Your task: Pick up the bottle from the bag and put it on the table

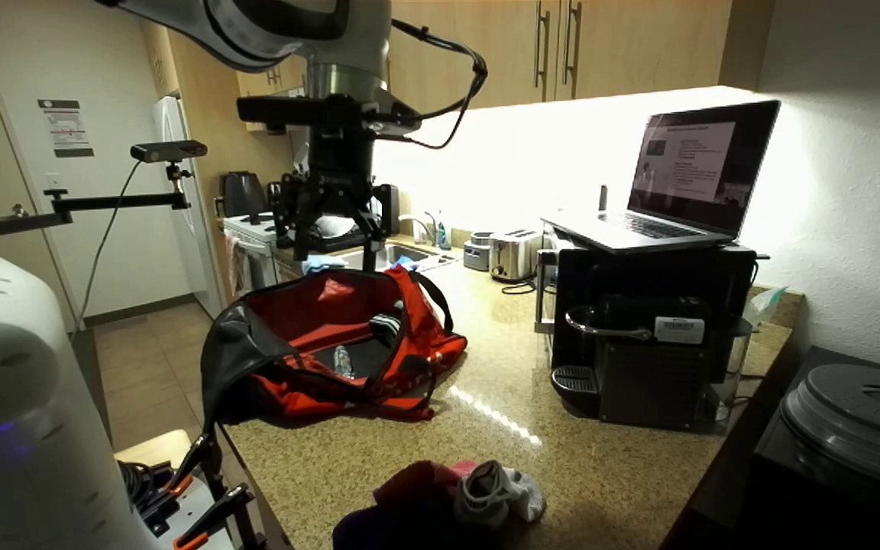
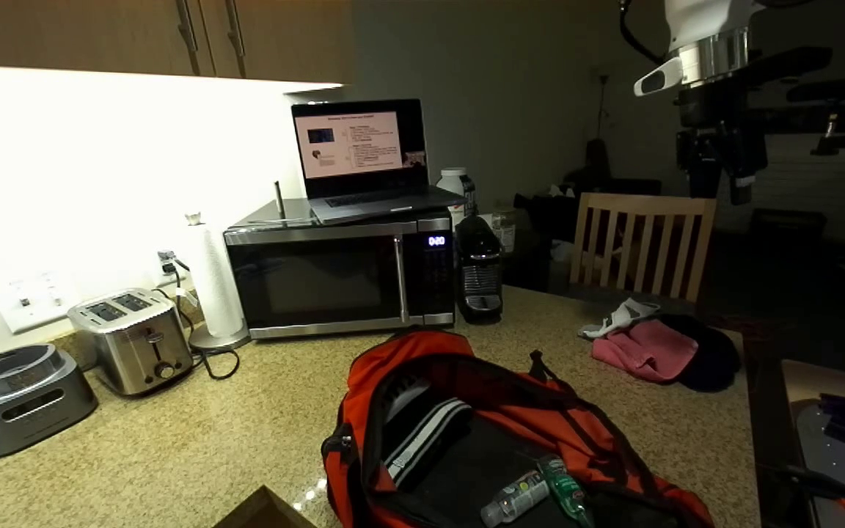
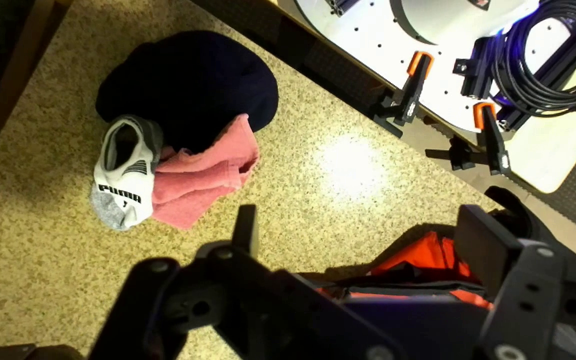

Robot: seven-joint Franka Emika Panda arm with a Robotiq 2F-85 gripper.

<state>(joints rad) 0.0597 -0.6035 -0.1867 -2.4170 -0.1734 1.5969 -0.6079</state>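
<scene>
The red bag (image 1: pixel 434 347) with black trim lies open on the speckled tan table (image 1: pixel 577 466); the bag also shows in an exterior view (image 2: pixel 422 343). Inside it, a clear bottle with a label (image 2: pixel 516 499) and a green bottle (image 2: pixel 568 490) lie side by side. A bottle (image 1: pixel 343 362) also shows inside the bag in an exterior view. My gripper (image 1: pixel 335 256) is open and empty, in the air above the table. In the wrist view the fingers (image 3: pixel 360 235) stand wide apart; part of the bag (image 3: pixel 418 257) shows at the bottom, and its bottles are hidden.
A dark cloth (image 3: pixel 188 85), a pink cloth (image 3: pixel 203 180) and a white Puma sock (image 3: pixel 125 175) lie near the table's end. A microwave (image 2: pixel 327 279) bears a laptop (image 2: pixel 364 147), with a coffee machine (image 2: pixel 479 271) beside it. A toaster (image 2: pixel 140 337) stands by the wall. A striped item (image 2: pixel 422 433) is in the bag.
</scene>
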